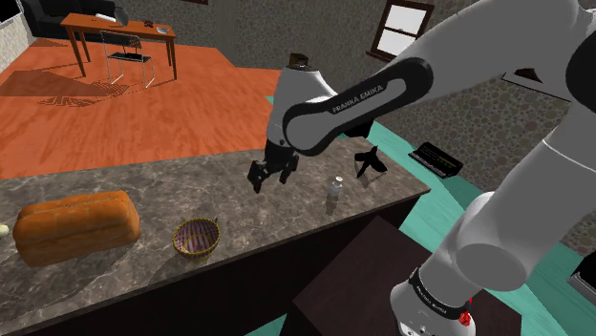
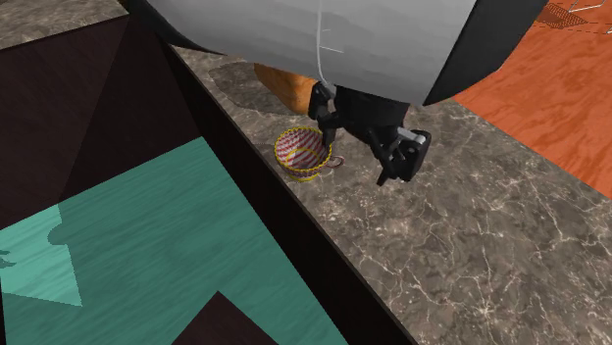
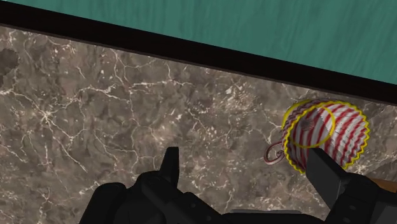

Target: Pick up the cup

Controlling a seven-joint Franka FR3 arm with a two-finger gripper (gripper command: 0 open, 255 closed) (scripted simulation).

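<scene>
The cup is small, striped red and white with a yellow rim and a curled handle. It stands on the marble counter near its front edge. My black gripper hangs above the counter, off to the shoulder view's right of the cup, open and holding nothing. From the second exterior view the cup stands just beside the gripper, close to the counter edge. Through the wrist camera the cup lies beside one fingertip, outside the gap of the gripper.
A brown bread loaf lies on the counter beyond the cup, at the shoulder view's left. A small bottle and a black object stand near the counter's right end. Past the counter edge is teal floor.
</scene>
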